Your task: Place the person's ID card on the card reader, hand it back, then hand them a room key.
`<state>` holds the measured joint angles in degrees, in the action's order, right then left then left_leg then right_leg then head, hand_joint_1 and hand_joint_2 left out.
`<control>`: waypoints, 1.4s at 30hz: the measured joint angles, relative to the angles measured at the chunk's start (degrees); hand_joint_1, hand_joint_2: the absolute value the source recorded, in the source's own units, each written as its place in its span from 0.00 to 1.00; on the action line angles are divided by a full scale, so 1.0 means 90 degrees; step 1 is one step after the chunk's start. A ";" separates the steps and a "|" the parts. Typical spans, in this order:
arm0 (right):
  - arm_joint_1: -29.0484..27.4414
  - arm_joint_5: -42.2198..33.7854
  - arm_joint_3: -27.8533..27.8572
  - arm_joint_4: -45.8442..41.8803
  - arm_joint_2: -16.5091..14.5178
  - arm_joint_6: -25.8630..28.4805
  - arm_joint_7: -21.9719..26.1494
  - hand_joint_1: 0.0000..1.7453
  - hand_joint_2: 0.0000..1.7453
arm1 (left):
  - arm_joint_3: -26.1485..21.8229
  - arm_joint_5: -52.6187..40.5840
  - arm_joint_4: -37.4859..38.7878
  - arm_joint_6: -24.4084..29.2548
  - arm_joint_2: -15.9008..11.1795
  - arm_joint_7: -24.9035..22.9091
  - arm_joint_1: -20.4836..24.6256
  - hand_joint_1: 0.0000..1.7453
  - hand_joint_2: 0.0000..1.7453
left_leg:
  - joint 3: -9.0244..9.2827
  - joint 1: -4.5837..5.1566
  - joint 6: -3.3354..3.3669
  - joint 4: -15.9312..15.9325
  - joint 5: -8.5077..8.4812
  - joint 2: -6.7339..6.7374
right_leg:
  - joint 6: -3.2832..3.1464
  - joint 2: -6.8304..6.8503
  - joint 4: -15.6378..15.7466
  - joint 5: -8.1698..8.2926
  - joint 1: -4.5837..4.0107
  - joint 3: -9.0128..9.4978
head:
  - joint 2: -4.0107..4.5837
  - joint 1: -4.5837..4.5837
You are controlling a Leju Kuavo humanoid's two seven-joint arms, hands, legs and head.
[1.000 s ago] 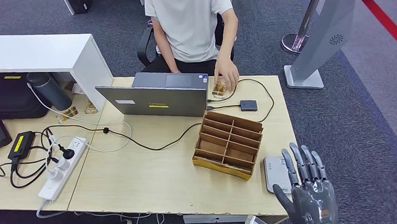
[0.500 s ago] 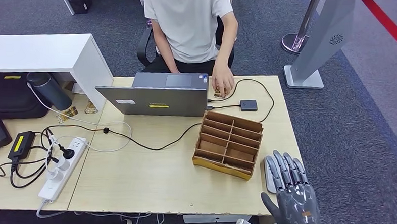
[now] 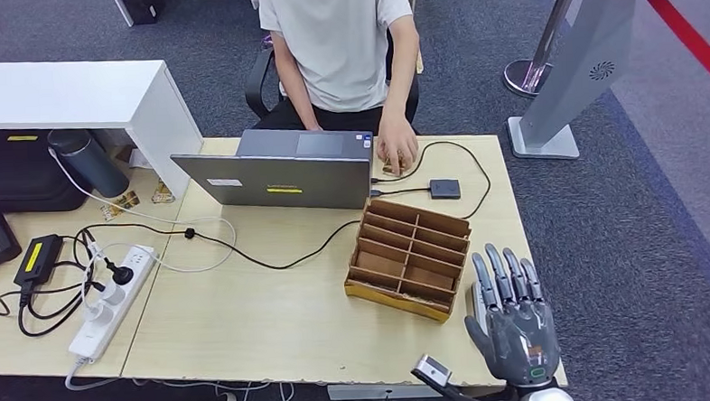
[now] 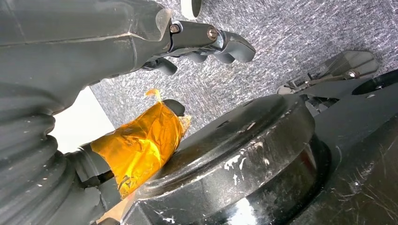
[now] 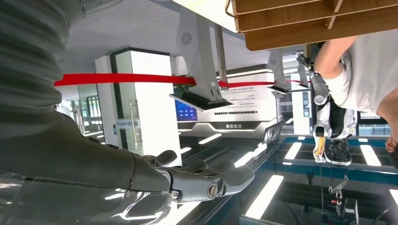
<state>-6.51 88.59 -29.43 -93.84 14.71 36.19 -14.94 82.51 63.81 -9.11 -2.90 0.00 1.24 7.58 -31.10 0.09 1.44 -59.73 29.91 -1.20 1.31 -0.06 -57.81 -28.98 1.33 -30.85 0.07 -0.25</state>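
From the head view I see my right hand [image 3: 513,325] raised over the near right corner of the desk [image 3: 274,303], fingers straight and a little apart, palm empty — it hovers above the grey card reader [image 3: 479,305], which lies flat just right of the wooden organizer [image 3: 410,257]. The reader carries some small print I cannot read. In the right wrist view the same hand [image 5: 197,180] shows its fingers stretched out side by side, holding nothing.

The organizer's compartments all look empty from here. I cannot pick out a room key in any of them.

Across the desk, the person's hand [image 3: 398,152] rests on a small card-like thing beside the laptop [image 3: 282,172]; whether that is the ID card I cannot tell. The laptop lid bears a yellow sticker and a pale label, both illegible. A small dark box [image 3: 444,188] sits just right of that hand, on a black cable.

My left hand [image 4: 192,44] hangs over grey carpet in the left wrist view — fingers curled loosely, nothing in them, with amber tape [image 4: 138,145] wrapped near the thumb.

On the left lie a white power strip [image 3: 112,301] and a black adapter with a yellow label [image 3: 36,260].
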 joint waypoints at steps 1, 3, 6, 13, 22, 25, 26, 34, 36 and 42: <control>0.0037 -0.0012 0.0035 0.0086 -0.0063 0.0004 0.0054 0.00 1.00 | 0.0000 -0.0004 0.0000 -0.0001 0.0000 -0.0011 0.0004 0.00 1.00 | 0.0000 0.0000 0.0000 0.0000 0.0000 0.0000 | 0.0000 0.0000 0.0000 0.0000 0.0000 0.0000 | 0.0000 0.0000; 0.0102 -0.0048 0.0087 0.0234 -0.0182 0.0008 0.0159 0.00 1.00 | 0.0000 -0.0004 0.0000 -0.0001 0.0000 -0.0034 0.0014 0.00 1.00 | 0.0000 0.0000 0.0000 0.0000 0.0000 0.0000 | 0.0000 0.0000 0.0000 0.0000 0.0000 0.0000 | 0.0000 0.0000; 0.0155 -0.0139 0.0113 0.0373 -0.0328 0.0012 0.0304 0.00 1.00 | 0.0000 -0.0003 0.0000 -0.0001 0.0001 -0.0045 0.0023 0.00 1.00 | 0.0000 0.0000 0.0000 0.0000 0.0000 -0.0001 | 0.0000 0.0000 0.0000 0.0000 0.0000 0.0000 | 0.0000 0.0000; 0.0163 -0.1195 -0.0050 0.0371 -0.0484 -0.0592 0.0760 0.00 1.00 | 0.0000 0.0050 0.0000 0.0009 0.0002 -0.0012 0.0027 0.00 1.00 | -0.0001 0.0000 0.0000 0.0000 0.0000 -0.0001 | 0.0000 0.0000 0.0000 0.0000 0.0000 -0.0001 | 0.0000 0.0000; 0.0161 -0.2044 -0.0453 0.0115 -0.0433 -0.1322 0.0919 0.00 1.00 | 0.0000 0.0091 0.0000 0.0022 0.0002 0.0016 0.0025 0.00 1.00 | -0.0002 0.0000 0.0000 0.0000 0.0000 -0.0001 | 0.0000 0.0001 0.0000 0.0000 0.0000 -0.0001 | 0.0000 0.0000; 0.0195 -0.2030 -0.0545 0.0150 -0.0433 -0.1350 0.0936 0.00 1.00 | 0.0000 0.0068 0.0000 0.0021 0.0002 0.0013 0.0027 0.00 1.00 | -0.0002 0.0000 0.0000 0.0000 0.0000 -0.0001 | 0.0000 0.0000 -0.0001 0.0000 0.0000 -0.0001 | 0.0000 0.0001; 0.0222 -0.2014 -0.0573 0.0177 -0.0433 -0.1351 0.0939 0.00 1.00 | 0.0000 0.0055 0.0000 0.0020 0.0002 0.0008 0.0029 0.00 1.00 | -0.0002 0.0000 0.0000 0.0000 0.0000 -0.0001 | 0.0000 0.0000 -0.0001 0.0000 0.0000 -0.0001 | 0.0000 0.0001; 0.0633 -0.1784 -0.0747 0.0654 -0.0636 -0.1257 0.0924 0.00 1.00 | 0.0000 -0.0007 0.0000 0.0000 0.0002 -0.0092 0.0060 0.00 1.00 | -0.0001 -0.0001 -0.0002 0.0000 -0.0003 -0.0001 | -0.0001 0.0000 -0.0002 0.0000 0.0000 0.0000 | 0.0000 0.0000; 0.0725 -0.1735 -0.0767 0.0836 -0.0724 -0.1157 0.0894 0.00 1.00 | 0.0000 0.0004 0.0000 -0.0004 -0.0002 -0.0194 0.0064 0.00 1.00 | -0.0001 -0.0001 -0.0004 0.0001 -0.0004 -0.0001 | -0.0001 0.0000 -0.0003 0.0000 0.0000 0.0001 | 0.0000 0.0000; 0.0868 -0.1600 -0.0834 0.1422 -0.0991 -0.0820 0.0889 0.00 1.00 | 0.0001 -0.0037 0.0000 -0.0052 -0.0024 -0.0246 0.0040 0.00 1.00 | -0.0005 -0.0002 -0.0004 0.0001 -0.0003 0.0000 | -0.0001 0.0001 -0.0004 0.0000 -0.0001 -0.0001 | 0.0000 -0.0001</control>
<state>1.30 74.19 -36.94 -81.03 5.80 28.81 -6.94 82.52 63.48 -9.11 -3.37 -0.22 -0.98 7.94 -31.15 0.07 1.40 -59.72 29.87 -1.21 1.31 -0.05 -57.84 -28.98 1.33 -30.86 0.07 -0.26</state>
